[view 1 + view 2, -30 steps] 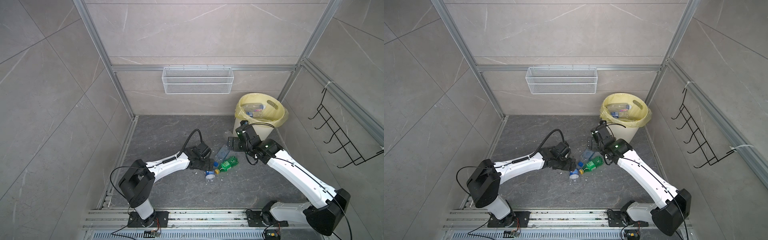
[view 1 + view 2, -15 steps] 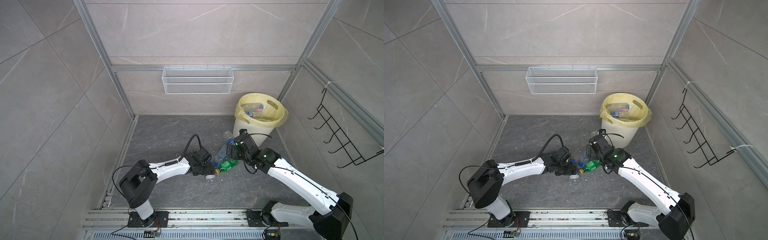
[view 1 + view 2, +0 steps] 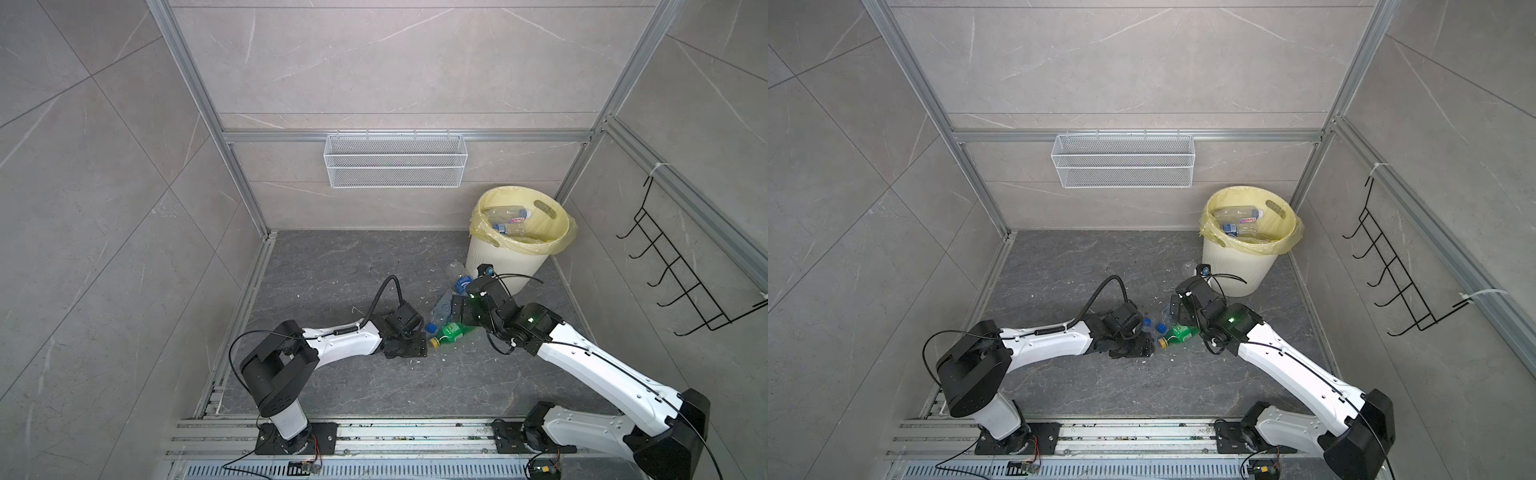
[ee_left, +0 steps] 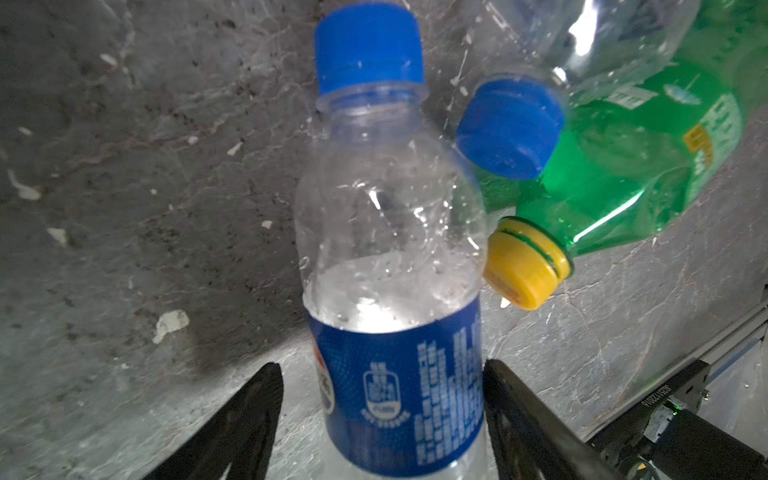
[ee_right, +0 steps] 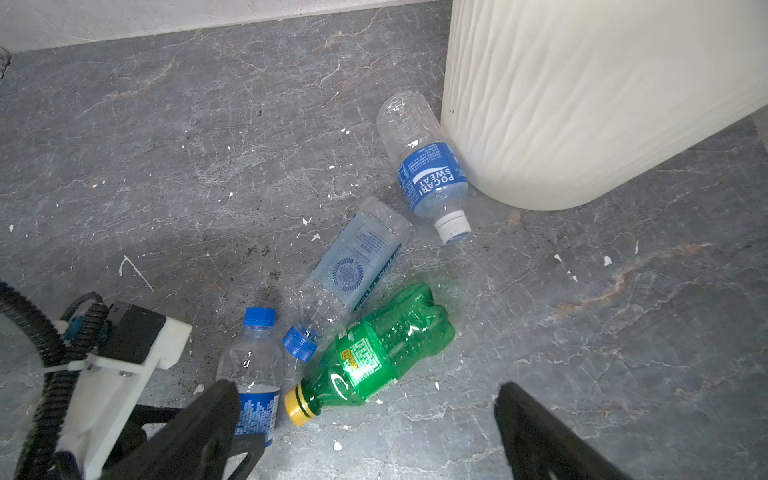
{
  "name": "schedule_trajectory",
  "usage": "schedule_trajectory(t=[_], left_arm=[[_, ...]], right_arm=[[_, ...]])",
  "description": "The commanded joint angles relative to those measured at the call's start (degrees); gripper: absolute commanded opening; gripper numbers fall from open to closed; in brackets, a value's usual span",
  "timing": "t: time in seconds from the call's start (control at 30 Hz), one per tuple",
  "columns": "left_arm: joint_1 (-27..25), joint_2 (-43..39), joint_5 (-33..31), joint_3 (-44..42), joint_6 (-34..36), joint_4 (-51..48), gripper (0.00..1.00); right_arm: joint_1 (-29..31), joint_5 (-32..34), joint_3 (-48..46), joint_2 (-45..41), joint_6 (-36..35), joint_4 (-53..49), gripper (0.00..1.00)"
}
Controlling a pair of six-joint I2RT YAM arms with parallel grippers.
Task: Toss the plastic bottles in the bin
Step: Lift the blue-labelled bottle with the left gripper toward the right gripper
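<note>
Grey tiled walls in aluminium framing, with a white wire basket [image 3: 395, 166] on the back wall, enclose a dark veined floor [image 3: 332, 270] flecked with white chips. The left gripper [image 4: 380, 368] straddles a small bottle [image 4: 390, 232], clear with a blue cap and label. Its jaws are unclenched, with a gap on one side. Beside it lie a pale-labelled bottle [image 5: 357, 266], a green bottle [image 5: 386, 353] and a white-capped bottle [image 5: 428, 170] against the bin [image 3: 498, 266]. The right gripper [image 5: 365, 387] hovers over them, spread wide and empty, and the cream, yellow-lined bin in the back right corner holds more clear bottles [image 3: 509, 218].
</note>
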Motion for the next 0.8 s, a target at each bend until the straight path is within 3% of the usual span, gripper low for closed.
schedule_trajectory(t=[0.0,0.27,0.77], left_arm=[[-0.1,-0.2,0.4,0.7,0.3,0.1,0.75],[1.2,1.0,0.0,3.2,5.1,-3.8,0.63],[3.1,3.1,2.3,4.4,10.6,-4.4,0.67]], right_arm=[[0.4,0.1,-1.1,-1.4,1.9,0.7,1.0],[0.4,-0.4,-0.9,1.4,0.6,2.9,1.0],[0.5,-2.3,-0.2,8.4,-0.7,10.5,1.0]])
